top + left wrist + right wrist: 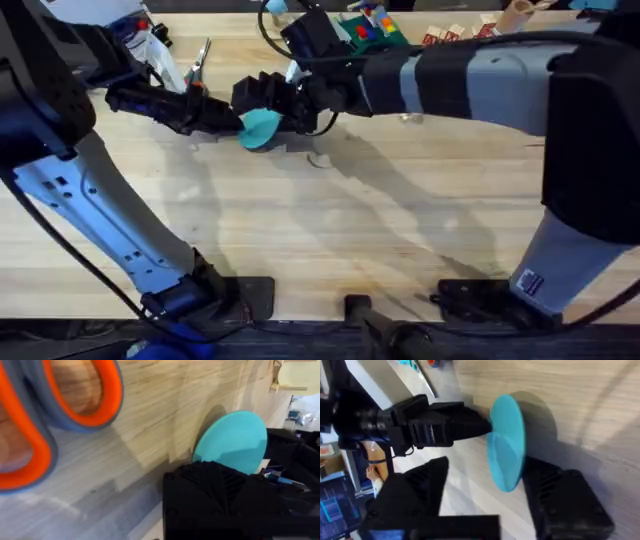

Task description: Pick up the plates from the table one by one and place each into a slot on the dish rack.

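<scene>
The teal plate stands on edge, tilted, just over the table. My left gripper comes in from the left and is shut on its rim, as seen in the right wrist view. My right gripper reaches across from the right and is open. Its fingers stand wide on either side of the teal plate. In the left wrist view the teal plate shows past a black finger. A pale yellow plate sits by a wooden part of the dish rack.
Orange-handled scissors lie close behind the left gripper and loom large in the left wrist view. A green baseplate with bricks and wooden blocks sit at the table's far edge.
</scene>
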